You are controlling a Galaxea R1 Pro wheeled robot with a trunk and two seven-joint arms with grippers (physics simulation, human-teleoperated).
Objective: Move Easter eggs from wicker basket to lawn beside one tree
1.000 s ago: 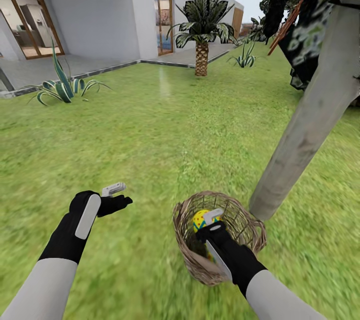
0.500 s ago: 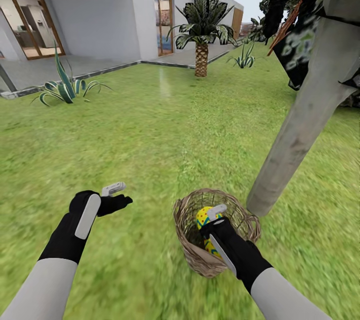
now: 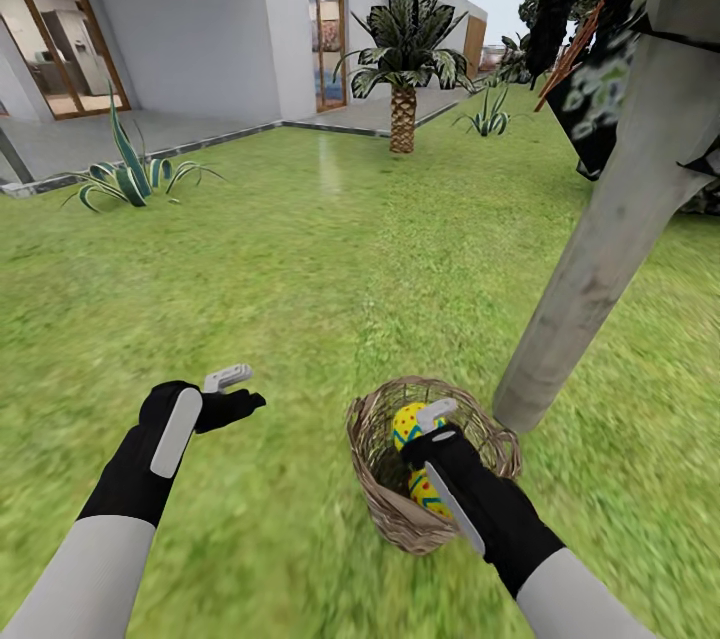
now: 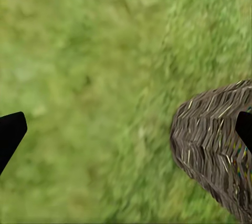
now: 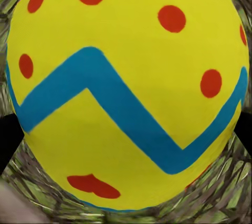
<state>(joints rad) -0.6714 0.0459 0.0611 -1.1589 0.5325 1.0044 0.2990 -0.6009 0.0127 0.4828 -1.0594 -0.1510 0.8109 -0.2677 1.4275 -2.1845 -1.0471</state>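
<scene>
eggs [image 3: 411,424] in basket [image 3: 385,504], none by tree [image 3: 590,289] | right hand [image 3: 432,416] straddles egg, grip unclear | left hand [image 3: 232,387] spread, idle

The wicker basket [image 3: 385,504] around the right gripper [image 3: 425,424] is brown open weave, rough and matt, its strands catching pale glints. The egg [image 5: 126,87] just in front of that gripper has a smooth, evenly painted yellow shell with flat blue zigzag and red dots, no shine. The lawn [image 3: 300,279] under both grippers looks like short, mottled, matt green grass. Beside the basket, the tree [image 3: 600,269] trunk is pale grey and smooth. The left gripper [image 3: 235,389] shows matt black casing with white plastic-looking parts.
</scene>
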